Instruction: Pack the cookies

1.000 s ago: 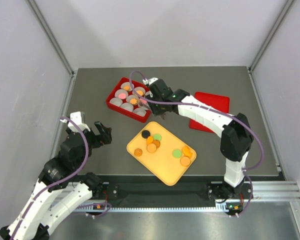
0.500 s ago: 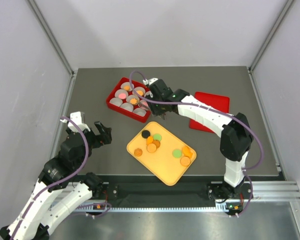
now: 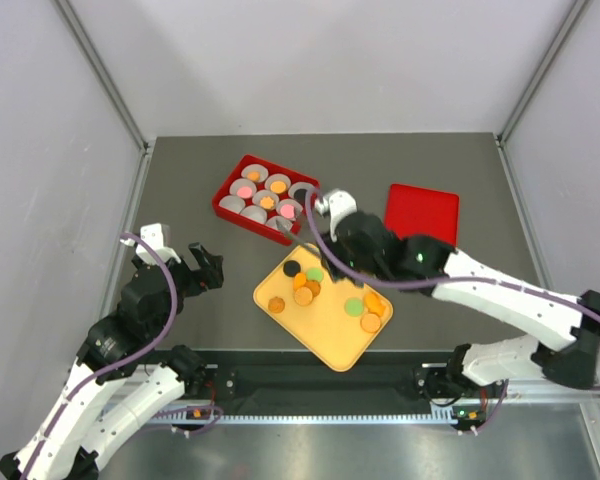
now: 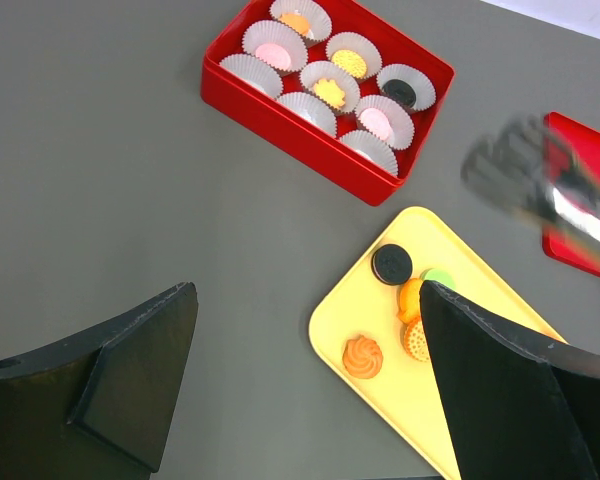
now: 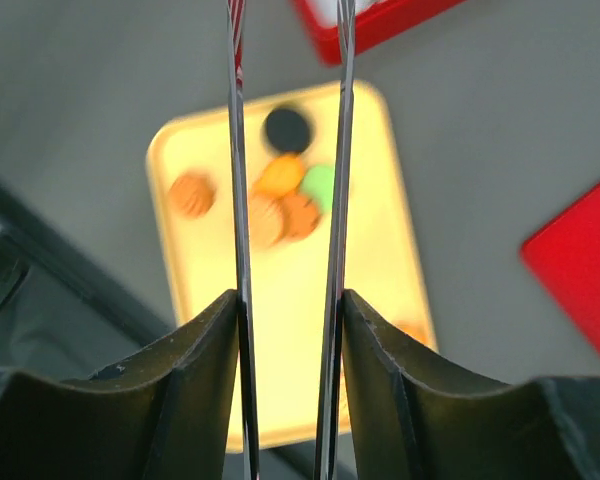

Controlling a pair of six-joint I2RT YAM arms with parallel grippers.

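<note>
While a few of the cookies (image 3: 303,296) already sit in white paper cups (image 4: 308,108) inside the red box (image 4: 280,135), most lie loose on the yellow tray (image 3: 325,335) just in front of it. The row of cups nearest the tray looks empty to me. A black cookie (image 5: 287,128) lies at the tray's far corner, beside a clump of orange and green ones that touch or overlap.

My right gripper (image 5: 288,20) hangs above that end of the tray. Its two thin blades are parallel with a narrow gap and nothing between them, and the black cookie shows through the gap in the wrist view. My left gripper (image 4: 307,298) sits off to the left of the tray, jaws spread wide and empty. The red lid (image 3: 423,213) lies flat to the right, apart from box and tray.

My worry is that the blades are slim and the discs flat, so a pinch across a rim could flip a cookie or let it slip on the way to the box. Going down into the clump risks catching two at once or shoving neighbours off the tray. The right wrist picture is soft, so I can't judge height over the tray.
</note>
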